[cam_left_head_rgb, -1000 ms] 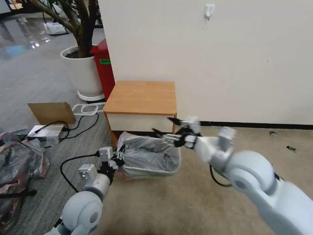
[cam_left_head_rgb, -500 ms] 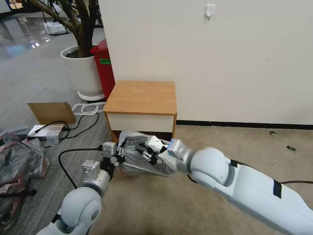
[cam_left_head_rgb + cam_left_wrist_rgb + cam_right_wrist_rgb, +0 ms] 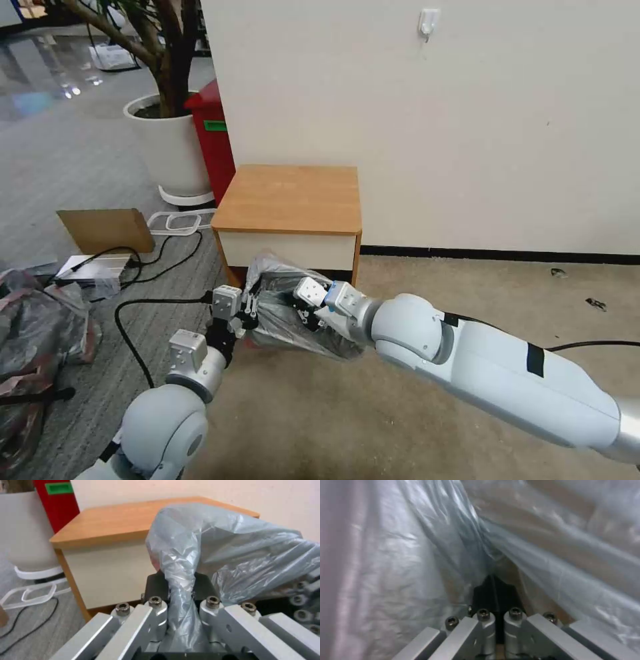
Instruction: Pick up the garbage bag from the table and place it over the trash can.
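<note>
Head view: garbage bag point(image 3: 283, 323) stretched between both grippers, below the surface point(image 3: 290, 199).
Left gripper point(image 3: 248, 319) pinches its left edge; right gripper point(image 3: 308, 318) sits empty inside, jaws closed.

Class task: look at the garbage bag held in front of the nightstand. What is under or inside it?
The right gripper pushes into the garbage bag. Whatever lies beneath is covered; no bin can be made out.

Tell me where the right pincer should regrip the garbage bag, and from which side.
On the loose rim film, opposite the left pincer, which is shut on a gathered fold of the garbage bag. The right pincer sits closed inside the bag; probably best to come from the robot's right, where the slack sheet drapes free and can be pinched flat.
</note>
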Controlling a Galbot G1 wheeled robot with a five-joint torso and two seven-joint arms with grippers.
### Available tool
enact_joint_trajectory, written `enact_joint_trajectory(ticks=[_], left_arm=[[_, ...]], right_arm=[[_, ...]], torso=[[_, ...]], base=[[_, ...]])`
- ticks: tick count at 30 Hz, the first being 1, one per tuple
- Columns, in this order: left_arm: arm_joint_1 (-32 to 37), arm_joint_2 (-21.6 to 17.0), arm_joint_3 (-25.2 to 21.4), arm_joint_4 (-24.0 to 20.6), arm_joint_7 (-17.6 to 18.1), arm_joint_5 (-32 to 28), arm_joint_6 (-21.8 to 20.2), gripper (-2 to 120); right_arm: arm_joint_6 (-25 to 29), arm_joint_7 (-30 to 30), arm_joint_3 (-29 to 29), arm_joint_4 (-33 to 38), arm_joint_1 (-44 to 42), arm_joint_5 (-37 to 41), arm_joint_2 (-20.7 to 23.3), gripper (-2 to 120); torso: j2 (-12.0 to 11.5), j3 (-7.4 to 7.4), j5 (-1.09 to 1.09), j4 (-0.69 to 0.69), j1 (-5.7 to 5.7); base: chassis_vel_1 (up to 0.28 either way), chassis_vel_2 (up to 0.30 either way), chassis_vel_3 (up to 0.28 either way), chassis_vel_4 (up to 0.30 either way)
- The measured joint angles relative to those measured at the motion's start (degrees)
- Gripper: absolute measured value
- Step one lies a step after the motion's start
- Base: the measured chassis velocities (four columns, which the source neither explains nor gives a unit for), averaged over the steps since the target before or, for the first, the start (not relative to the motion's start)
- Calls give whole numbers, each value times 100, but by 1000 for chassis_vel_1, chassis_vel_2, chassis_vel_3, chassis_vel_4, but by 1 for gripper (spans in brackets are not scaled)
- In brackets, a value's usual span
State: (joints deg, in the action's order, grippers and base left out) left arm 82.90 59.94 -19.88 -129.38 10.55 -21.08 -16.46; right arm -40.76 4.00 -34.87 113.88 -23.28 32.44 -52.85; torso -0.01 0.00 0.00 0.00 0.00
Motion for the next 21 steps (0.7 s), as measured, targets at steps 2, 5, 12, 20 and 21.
enact_joint_trajectory(ticks=[2,5,12,20,21], left_arm=[[2,7,1,-16,-10,26,6,7],[3,15,2,-37,-25,73,12,7],[5,46,7,-49,-119,242,108,7],[23,104,71,-101,-178,331,114,7],[23,104,71,-101,-178,331,114,7]], right_arm=[[1,34,-33,-23,23,35,-2,0],[3,142,-104,-65,66,101,-15,0],[6,392,-274,-225,157,227,-107,0],[10,667,-474,-488,256,222,-317,0],[10,667,-474,-488,256,222,-317,0]], torso=[[0,0,0,0,0],[0,0,0,0,0],[0,0,0,0,0],[0,0,0,0,0],[0,0,0,0,0]], base=[[0,0,0,0],[0,0,0,0],[0,0,0,0],[0,0,0,0],[0,0,0,0]])
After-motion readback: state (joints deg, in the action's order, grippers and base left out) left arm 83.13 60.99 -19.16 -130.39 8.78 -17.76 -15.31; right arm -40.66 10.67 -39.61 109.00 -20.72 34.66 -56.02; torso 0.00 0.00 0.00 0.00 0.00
